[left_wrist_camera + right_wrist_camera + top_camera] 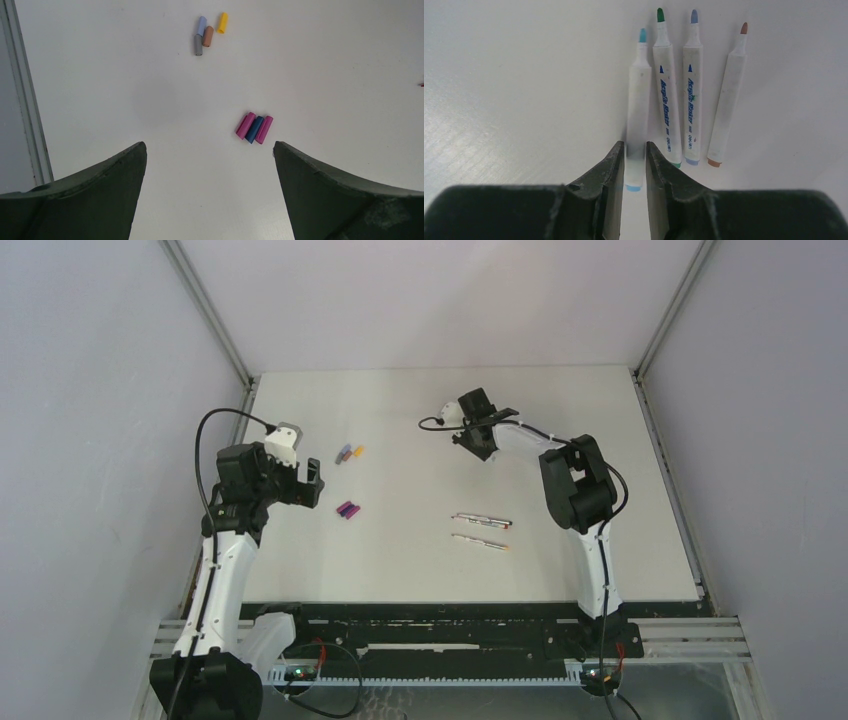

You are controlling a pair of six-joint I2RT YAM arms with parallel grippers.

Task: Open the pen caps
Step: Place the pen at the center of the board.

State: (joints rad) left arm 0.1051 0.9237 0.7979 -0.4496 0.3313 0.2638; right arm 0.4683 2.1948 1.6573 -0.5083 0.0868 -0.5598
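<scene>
My right gripper (635, 150) is shut on a white pen with a light-blue tip (638, 100), near its rear end. Three more uncapped pens lie beside it on the right, with green (666, 90), blue (692, 90) and brown (728, 100) tips. My left gripper (210, 150) is open and empty above the table. Just ahead of it lie three pen caps side by side, magenta, blue and magenta (254, 128). Farther off lie lavender (201, 25), grey (198, 45), brown (208, 36) and yellow (222, 22) caps. In the top view, both cap groups (348, 509) lie right of the left gripper (310, 485).
Three more white pens (482, 521) (482, 541), two together and one a little apart, lie at mid-table, near the right arm's elbow (575, 485). The white table top (420, 570) ends at a metal rail on the left (22, 100). Grey walls stand on both sides.
</scene>
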